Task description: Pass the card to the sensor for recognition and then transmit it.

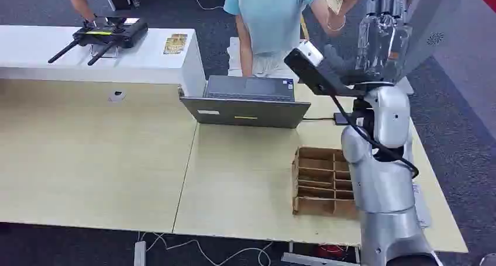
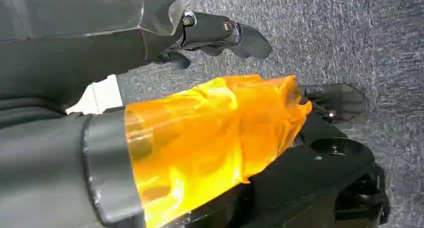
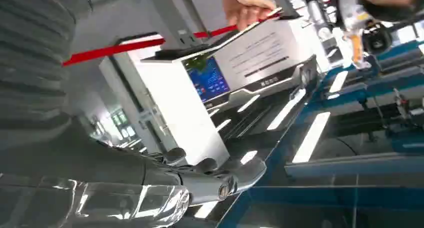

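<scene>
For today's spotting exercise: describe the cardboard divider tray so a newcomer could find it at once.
Start at the long wooden table, then find the open grey laptop near its far edge. The tray lies on the table nearer the robot than the laptop, beside the silver right arm. It alone is brown cardboard split into small compartments.

white kiosk [image 3: 180,112] panel: several lines of dark print, too small and tilted to read
kiosk screen [image 3: 209,78]: blue display with small marks, not legible
laptop [image 1: 245,111] lid: a small yellow sticker and a white label, wording too small to read
controller [image 1: 108,33] on the far-left white counter: a yellow strip, no legible letters
</scene>
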### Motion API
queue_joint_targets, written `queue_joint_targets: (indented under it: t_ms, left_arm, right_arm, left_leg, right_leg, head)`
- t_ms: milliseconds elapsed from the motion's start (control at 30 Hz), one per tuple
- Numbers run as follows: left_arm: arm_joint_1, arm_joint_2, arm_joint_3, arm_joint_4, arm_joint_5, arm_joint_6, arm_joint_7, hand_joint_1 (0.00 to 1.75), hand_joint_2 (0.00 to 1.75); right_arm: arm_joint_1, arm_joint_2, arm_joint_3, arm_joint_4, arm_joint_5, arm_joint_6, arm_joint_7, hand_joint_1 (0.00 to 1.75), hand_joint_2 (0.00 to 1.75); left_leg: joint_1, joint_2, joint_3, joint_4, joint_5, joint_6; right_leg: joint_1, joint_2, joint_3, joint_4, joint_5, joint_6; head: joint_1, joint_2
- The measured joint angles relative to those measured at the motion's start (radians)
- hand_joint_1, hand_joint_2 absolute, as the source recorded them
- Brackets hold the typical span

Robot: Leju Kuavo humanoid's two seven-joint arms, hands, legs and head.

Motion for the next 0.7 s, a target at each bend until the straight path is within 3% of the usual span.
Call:
queue_joint_targets:
  t_ms: [400, 700]
  left_arm:
    - [-0.003, 0.0, -0.029, 0.0, -0.012, -0.005, 0.006, 0.0, 0.0]
    - [-0.004, -0.001, -0.029, 0.0, 0.003, -0.002, 0.007, 0.0, 0.0]
  right_arm:
    - [-0.197, -0.015, -0.042, 0.409, 0.099, 0.0, 0.077, 0.0, 1.75]
    - [-0.239, -0.036, -0.067, 0.535, 0.099, -0.014, 0.119, 0.0, 1.75]
  left_leg:
    - [0.0, 0.0, 0.0, 0.0, 0.0, 0.0]
    - [0.0, 0.0, 0.0, 0.0, 0.0, 0.0]
  right_leg:
    - [0.0, 0.0, 0.0, 0.0, 0.0, 0.0]
    - [0.0, 0.0, -0.001, 0.0, 0.0, 0.0]
  head:
    - [0.0, 0.0]
    - [0.0, 0.0]
